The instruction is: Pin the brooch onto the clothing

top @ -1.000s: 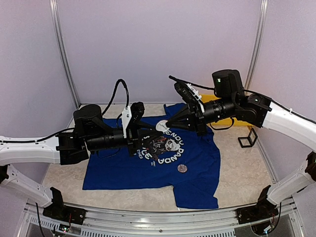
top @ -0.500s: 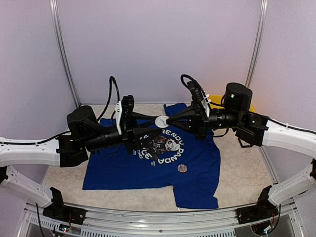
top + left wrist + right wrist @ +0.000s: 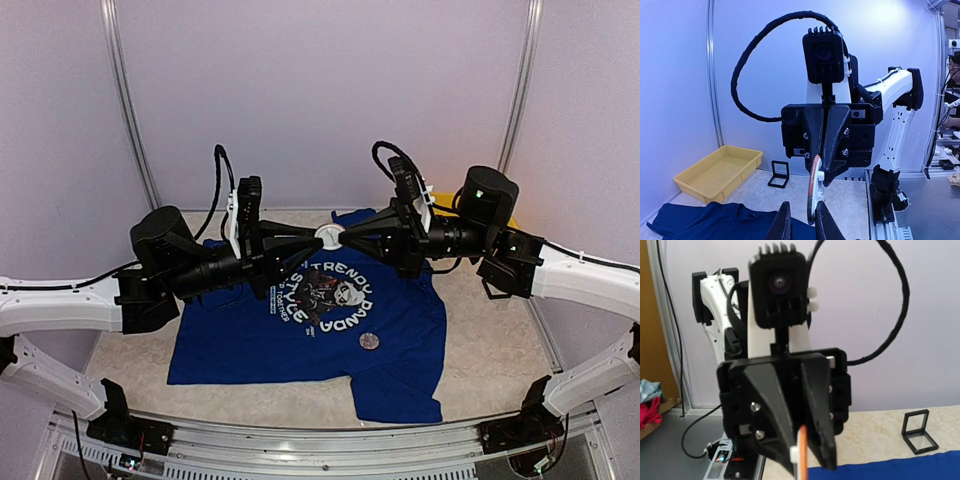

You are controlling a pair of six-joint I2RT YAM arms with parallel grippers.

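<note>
Brooch, small, stiff and light, hangs above the limp T-shirt, clamped at its rim by the right tool; left tool straddles it, grip not determinable.

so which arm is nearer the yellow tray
Right. The right arm passes close by the yellow tray; the left arm is across the table from it.

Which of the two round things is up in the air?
The bigger white brooch, pinched by the right gripper above the blue T-shirt. The small greyish round thing lies flat on that shirt.
</note>
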